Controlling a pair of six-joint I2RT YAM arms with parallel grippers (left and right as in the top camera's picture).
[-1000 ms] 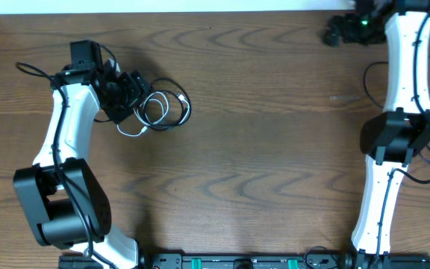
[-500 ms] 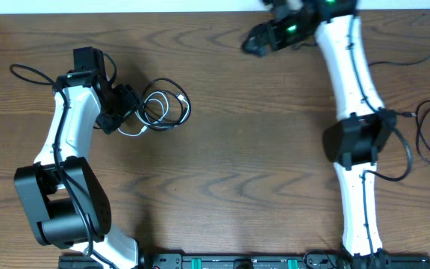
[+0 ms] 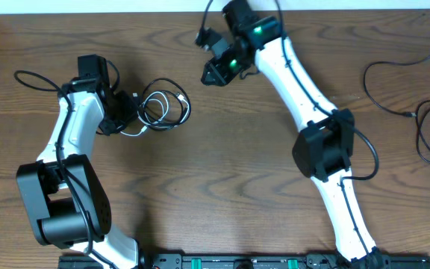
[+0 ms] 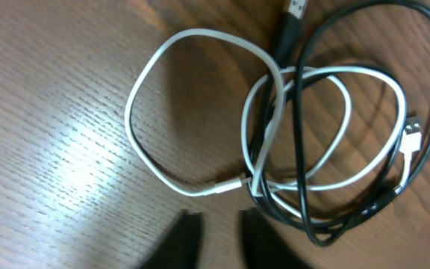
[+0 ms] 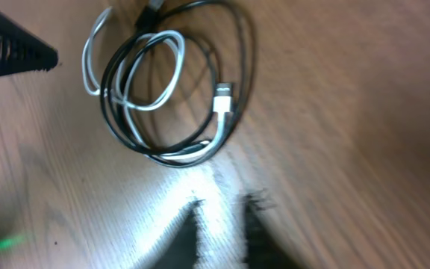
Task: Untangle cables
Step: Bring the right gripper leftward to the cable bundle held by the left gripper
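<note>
Now | cables [image 3: 163,110] tangled on worktop [image 3: 237,172] | left fingers [image 4: 185,243] beside tangle, nearly clenched, empty | right fingers [image 5: 263,228] near tangle, clenched, empty | advice: open both; pinch white cable [image 4: 128,119] at its outer loop, pin black cable [image 4: 298,142], draw apart slowly.

Table [image 3: 237,149]: mid-brown wood, darker wavy grain, pale glare patches in the wrist views. Tangle: white cable [image 4: 200,32] looped through black cable [image 4: 300,149], and the white one's plug [image 5: 223,97] is white with a silvery tip. Loose cable on the right [image 3: 365,77]: black. Left arm [image 3: 66,134] and right arm [image 3: 297,75]: white links, black joint housings, thin black wires along them. Green light [image 3: 258,31] on the right arm's black wrist. White strip [image 3: 88,6] along the top edge. Bottom rail [image 3: 237,263]: black with green bits.
</note>
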